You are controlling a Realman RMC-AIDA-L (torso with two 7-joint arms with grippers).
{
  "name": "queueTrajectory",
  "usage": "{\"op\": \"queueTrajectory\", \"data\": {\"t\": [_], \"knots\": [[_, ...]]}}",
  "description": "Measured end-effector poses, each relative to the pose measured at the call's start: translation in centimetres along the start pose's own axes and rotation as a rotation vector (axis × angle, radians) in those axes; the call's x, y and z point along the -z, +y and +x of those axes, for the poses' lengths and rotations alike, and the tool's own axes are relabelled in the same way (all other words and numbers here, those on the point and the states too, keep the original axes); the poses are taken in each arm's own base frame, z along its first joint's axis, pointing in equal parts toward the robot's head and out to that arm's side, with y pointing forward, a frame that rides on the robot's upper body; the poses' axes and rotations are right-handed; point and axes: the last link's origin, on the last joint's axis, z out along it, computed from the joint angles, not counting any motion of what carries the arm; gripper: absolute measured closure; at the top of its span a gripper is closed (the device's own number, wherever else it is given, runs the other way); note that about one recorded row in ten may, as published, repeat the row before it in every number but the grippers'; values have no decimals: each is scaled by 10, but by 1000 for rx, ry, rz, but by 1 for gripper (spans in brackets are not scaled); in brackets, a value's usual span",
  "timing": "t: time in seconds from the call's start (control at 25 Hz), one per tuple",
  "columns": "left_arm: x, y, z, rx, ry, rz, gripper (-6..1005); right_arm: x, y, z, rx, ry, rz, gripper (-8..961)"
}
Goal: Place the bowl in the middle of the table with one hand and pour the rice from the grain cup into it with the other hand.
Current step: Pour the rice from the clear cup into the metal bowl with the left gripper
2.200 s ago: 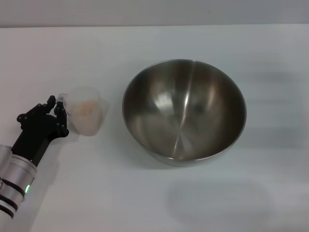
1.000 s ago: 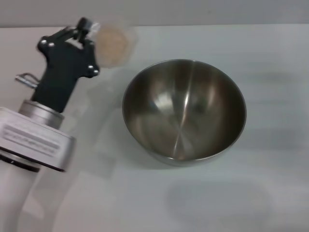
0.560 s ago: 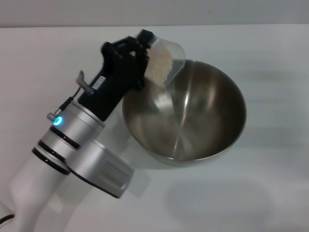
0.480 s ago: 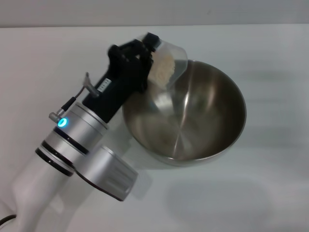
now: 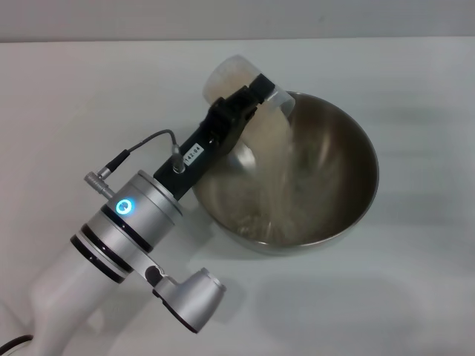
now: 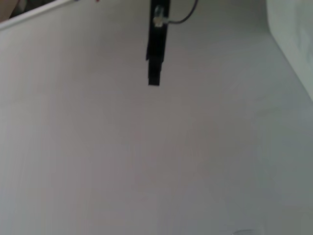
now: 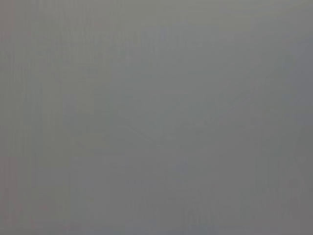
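The steel bowl (image 5: 312,174) stands on the white table (image 5: 415,297), right of centre in the head view. My left gripper (image 5: 249,96) is shut on the clear grain cup (image 5: 230,78) and holds it tipped over the bowl's far left rim. Rice (image 5: 286,167) streams from the cup down into the bowl, and pale grains gather at its bottom. The cup's mouth points into the bowl. The right gripper is out of view. The right wrist view shows only a plain grey field.
My left arm (image 5: 133,222) reaches across the table's left half from the near left corner up to the bowl. The left wrist view shows a pale surface with a black bar and cable (image 6: 156,44).
My left gripper lifted the grain cup from the table's left side, carried it right to the bowl's rim and tipped it. Rice now flows into the bowl.
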Motion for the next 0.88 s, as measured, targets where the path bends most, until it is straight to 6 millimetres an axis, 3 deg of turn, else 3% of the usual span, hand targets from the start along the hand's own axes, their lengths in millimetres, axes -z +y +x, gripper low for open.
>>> {"op": "queueTrajectory", "data": {"t": [0.68,0.88], "knots": [[0,4,2,-324,23,-23,973,-1,-2,-1,3,-4,7,514],[2,6,-2,-340,8,-35,973,0,-3,-1,4,-3,9,514]]}}
